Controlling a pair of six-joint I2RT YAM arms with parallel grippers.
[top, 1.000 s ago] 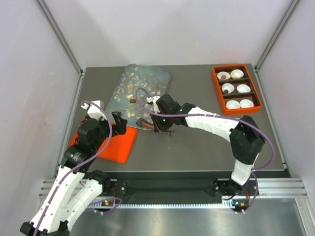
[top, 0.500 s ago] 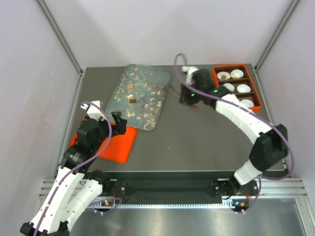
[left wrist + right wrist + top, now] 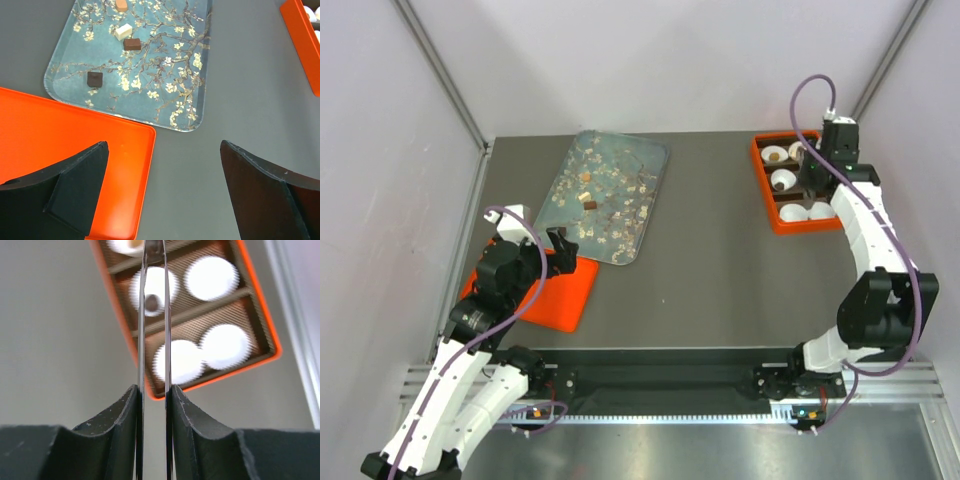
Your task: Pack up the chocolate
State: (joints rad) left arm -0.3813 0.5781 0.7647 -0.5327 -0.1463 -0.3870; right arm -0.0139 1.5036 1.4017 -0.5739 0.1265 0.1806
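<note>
Right gripper [image 3: 152,395], fingers clamped on tongs [image 3: 141,340], above the box [image 3: 769,205], where a chocolate [image 3: 151,302] sits in a cup [image 3: 155,282]; others lie on the tray [image 3: 190,100]. Left gripper [image 3: 162,150] idle, fingers apart. Pieces look light, smooth, easily marred: pinch gently across flat sides.

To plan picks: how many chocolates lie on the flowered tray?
4 in the left wrist view: caramel piece at the top edge, cream piece and brown piece below, dark piece nearest. The flowered tray is cropped; more may be hidden.
</note>
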